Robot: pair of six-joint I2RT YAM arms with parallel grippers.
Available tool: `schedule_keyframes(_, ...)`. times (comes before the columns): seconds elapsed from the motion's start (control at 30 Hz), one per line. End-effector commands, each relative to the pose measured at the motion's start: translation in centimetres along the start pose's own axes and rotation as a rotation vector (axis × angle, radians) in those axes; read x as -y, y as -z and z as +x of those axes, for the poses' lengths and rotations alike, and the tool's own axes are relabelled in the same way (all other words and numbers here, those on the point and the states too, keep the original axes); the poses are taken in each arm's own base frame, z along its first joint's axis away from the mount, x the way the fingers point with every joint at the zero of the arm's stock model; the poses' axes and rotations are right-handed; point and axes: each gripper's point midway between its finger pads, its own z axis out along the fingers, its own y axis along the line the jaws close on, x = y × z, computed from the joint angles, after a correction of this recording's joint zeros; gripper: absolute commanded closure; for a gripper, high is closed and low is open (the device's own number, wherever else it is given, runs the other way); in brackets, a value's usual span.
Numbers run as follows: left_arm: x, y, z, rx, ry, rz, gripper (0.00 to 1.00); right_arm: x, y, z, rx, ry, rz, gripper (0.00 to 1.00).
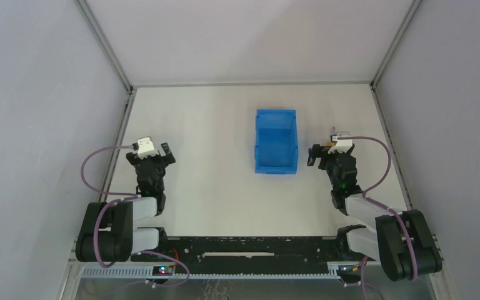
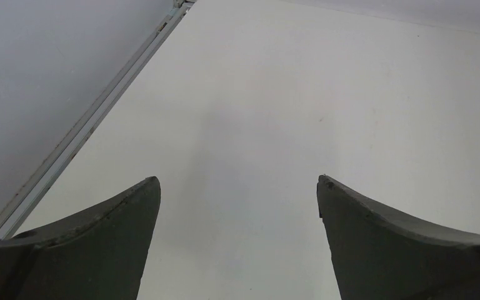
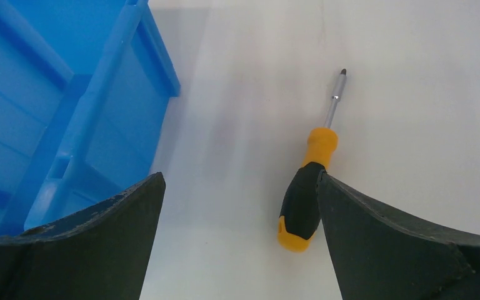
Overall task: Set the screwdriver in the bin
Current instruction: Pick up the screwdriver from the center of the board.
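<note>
The screwdriver (image 3: 309, 187) lies flat on the white table, orange-and-black handle towards me, silver shaft pointing away. My right gripper (image 3: 239, 187) is open above the table; the handle lies just inside its right finger (image 3: 381, 244), and I cannot tell whether they touch. The blue bin (image 3: 69, 125) stands to the left of that gripper and looks empty from above (image 1: 275, 140). In the top view the right gripper (image 1: 330, 153) sits just right of the bin and hides most of the screwdriver. My left gripper (image 2: 237, 187) is open and empty over bare table, far left of the bin (image 1: 153, 156).
Grey enclosure walls with metal rails (image 1: 125, 125) bound the table on the left, right and back. The rail also shows at the left of the left wrist view (image 2: 87, 131). Purple cables loop beside both arms.
</note>
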Motion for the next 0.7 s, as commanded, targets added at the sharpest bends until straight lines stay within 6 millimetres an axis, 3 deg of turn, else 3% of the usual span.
schedule_keyframes(0.0, 0.2, -0.7, -2.5, 0.071, -0.003, -0.006, 0.00, -0.8, -0.6, -2.1, 0.055, 0.026, -0.023, 0.00)
schedule_keyframes(0.5, 0.2, -0.7, -2.5, 0.071, -0.003, -0.005, 0.00, -0.5, -1.0, -2.0, 0.036, 0.022, 0.002, 0.00)
schedule_keyframes(0.67, 0.2, -0.7, -2.5, 0.071, -0.003, -0.005, 0.00, -0.3, -0.7, -3.9, 0.033, 0.018, 0.024, 0.00)
